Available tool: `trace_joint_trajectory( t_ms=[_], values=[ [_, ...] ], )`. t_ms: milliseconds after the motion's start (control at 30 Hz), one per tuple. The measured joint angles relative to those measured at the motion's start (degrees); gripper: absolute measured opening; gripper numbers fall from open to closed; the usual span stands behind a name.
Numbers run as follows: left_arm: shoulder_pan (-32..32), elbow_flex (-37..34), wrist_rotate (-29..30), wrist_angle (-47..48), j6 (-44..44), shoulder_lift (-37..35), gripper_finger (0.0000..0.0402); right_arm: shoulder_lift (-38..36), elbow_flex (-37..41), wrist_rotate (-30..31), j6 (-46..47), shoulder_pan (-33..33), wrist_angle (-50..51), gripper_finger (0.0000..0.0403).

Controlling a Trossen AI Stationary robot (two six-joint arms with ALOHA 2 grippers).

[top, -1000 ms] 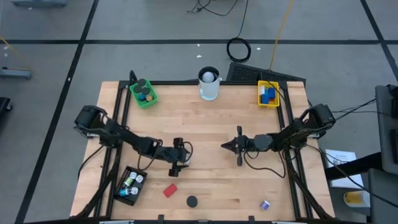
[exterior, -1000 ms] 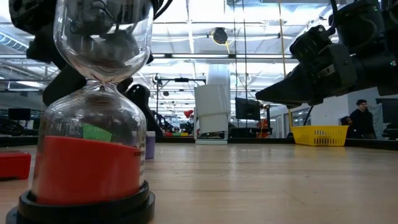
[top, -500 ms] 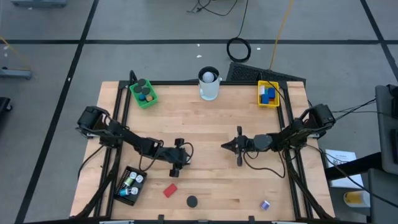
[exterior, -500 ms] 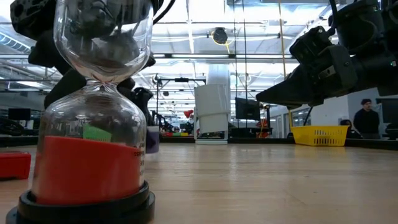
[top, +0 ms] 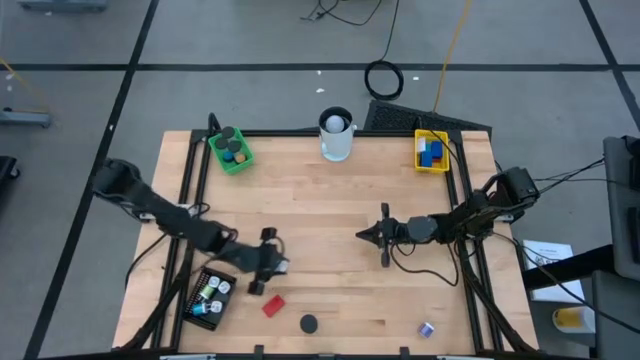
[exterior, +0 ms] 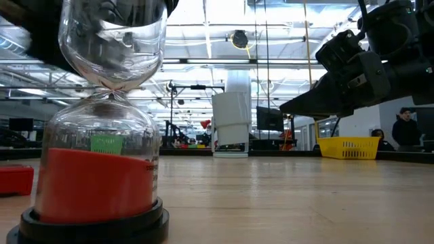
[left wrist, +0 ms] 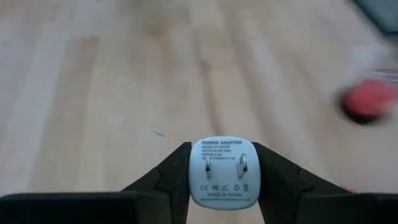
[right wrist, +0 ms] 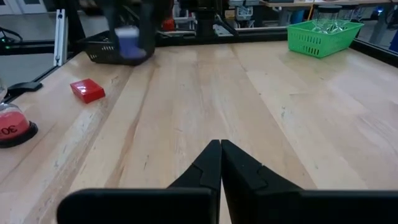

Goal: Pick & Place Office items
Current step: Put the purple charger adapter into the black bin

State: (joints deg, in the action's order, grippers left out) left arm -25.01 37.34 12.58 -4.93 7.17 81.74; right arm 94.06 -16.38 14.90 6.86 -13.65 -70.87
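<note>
Presently catalogued, front-left quarter of the wooden table:

Left gripper: clamped on a small white power adapter, prongs and printed face toward the wrist camera, one dark finger on each flat side; carried clear of the boards, hence free to travel. Seen from above just beside the black tray, probably its destination, given the white-and-blue pieces already lying in it.

Right gripper: fingers pressed together on nothing, parked over mid-table right of centre, out of the working arm's way.

Still loose near the front edge: red block, sand timer with black base and red sand, small bluish piece.

Already sorted by kind, far edge: dark round caps in green tray, blue blocks in yellow tray.
</note>
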Motion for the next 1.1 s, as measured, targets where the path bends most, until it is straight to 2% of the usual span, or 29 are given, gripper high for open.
trace_joint_trajectory(
  t_ms=[167, 333, 500, 767, 933, 1100],
  values=[
    [-7.8, 0.0, 0.6, 9.1, 8.6, -8.4, 0.0142, 0.0, 0.0, 0.0, 0.0, 0.0, 0.0, 0.0001],
    [-15.7, 0.0, 2.7, 15.8, 17.0, -13.4, 0.0143, 0.0, 0.0, 0.0, 0.0, 0.0, 0.0, 0.0001],
    [-21.3, 0.0, 3.0, 19.8, 24.6, -13.9, 0.0144, 0.0, 0.0, 0.0, 0.0, 0.0, 0.0, 0.0001],
    [-30.6, 0.0, 1.5, 19.8, 34.7, -13.8, 0.0144, 0.0, 0.0, 0.0, 0.0, 0.0, 0.0, 0.0001],
    [-37.4, 0.0, 6.0, 20.7, 41.9, -13.8, 0.0145, 0.0, 0.0, 0.0, 0.2, 0.0, 0.0, 0.0001],
    [-44.2, 0.0, 10.0, 28.6, 53.3, -13.7, 0.0145, 0.0, 0.0, 0.0, 0.6, 0.0, 0.0, 0.0001]
  ],
)
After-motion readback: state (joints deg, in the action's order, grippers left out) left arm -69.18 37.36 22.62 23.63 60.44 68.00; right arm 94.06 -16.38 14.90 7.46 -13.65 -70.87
